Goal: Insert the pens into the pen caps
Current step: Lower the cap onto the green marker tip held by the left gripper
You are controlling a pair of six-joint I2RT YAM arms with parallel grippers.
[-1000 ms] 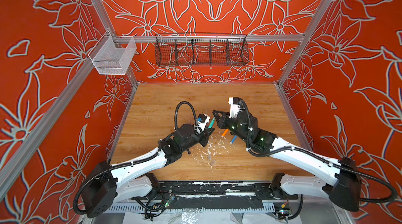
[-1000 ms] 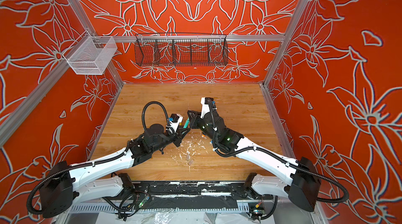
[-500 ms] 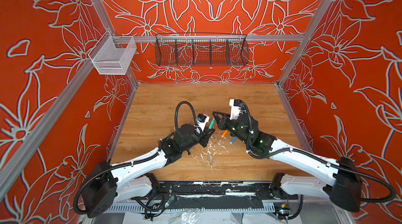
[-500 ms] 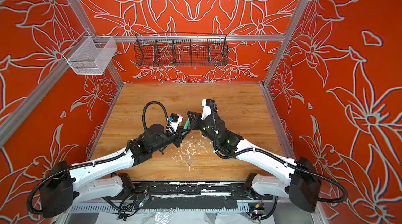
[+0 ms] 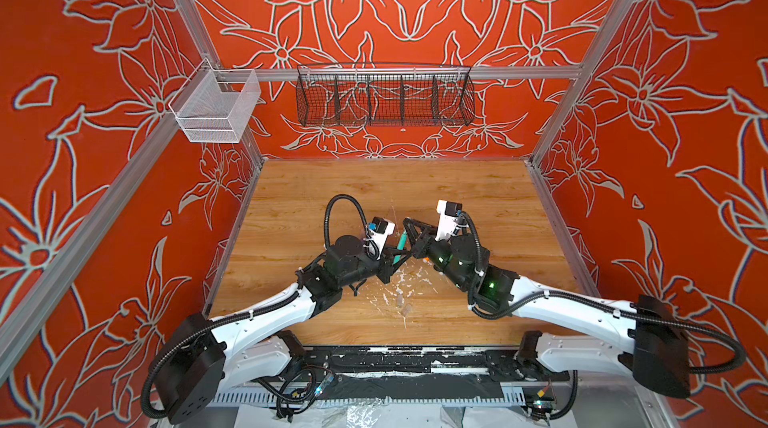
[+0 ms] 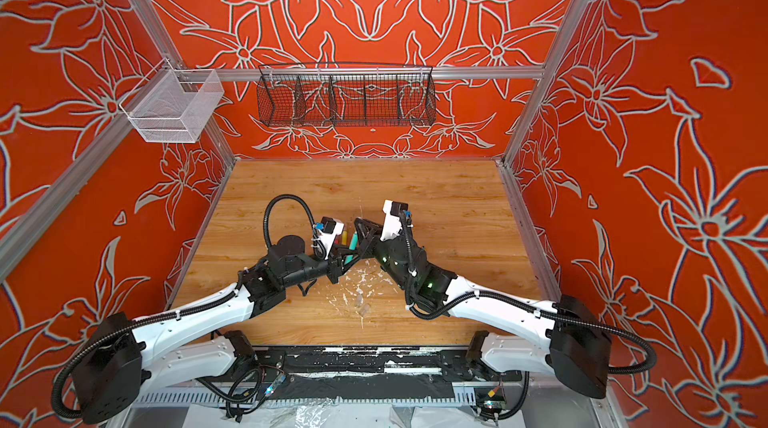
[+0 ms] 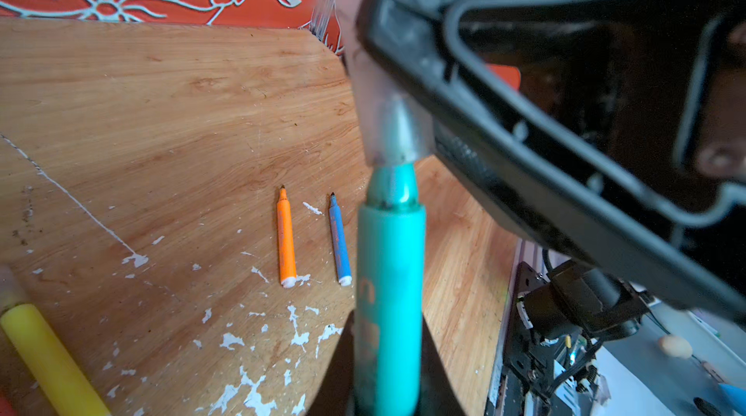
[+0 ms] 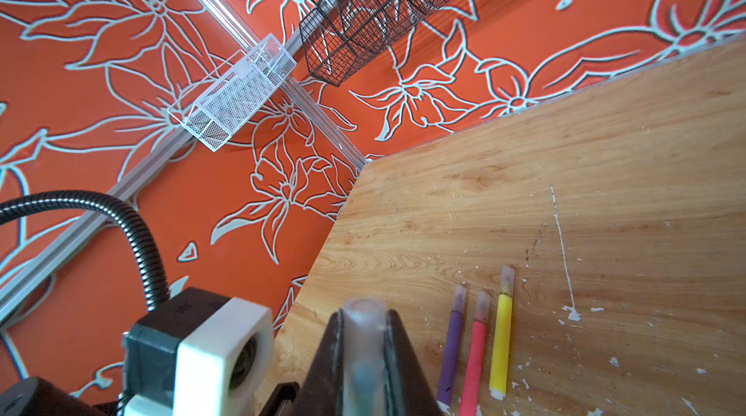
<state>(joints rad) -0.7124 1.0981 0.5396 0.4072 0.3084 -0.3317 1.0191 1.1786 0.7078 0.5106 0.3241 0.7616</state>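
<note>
As the left gripper [image 7: 387, 389] came under inspection, we found it clenched on the lower barrel of the green pen [image 7: 389, 293], holding it off the table with the tip pointing away from the claw. We noted the right gripper [image 8: 364, 369] likewise clamped, its fingers [image 8: 329, 361] pressed on either side of a clear cap [image 8: 363, 313]. From the left wrist, the nib of the green pen sat just inside the mouth of that cap, while the pen's collar remained outside it: entered, not seated.

In both top views the two claws met tip to tip above the wooden table [image 5: 316, 197], with the green pen slanting between them.

On the right gripper's side of the green pen, the orange pen [image 7: 286, 244] and the blue pen [image 7: 340, 244] lay flat and parallel, near each other but apart, with their nibs bare. On the left gripper's side of it, the purple pen [image 8: 451, 353], pink pen [image 8: 474, 357] and yellow pen [image 8: 501, 337] lay in a close row, each wearing a translucent cap.

Nearer the robot's base than the green pen, white flecks [image 5: 401, 280] were scattered over the wood. Among them we recorded two small clear pieces [image 6: 361, 304], too small to identify with certainty.
</note>
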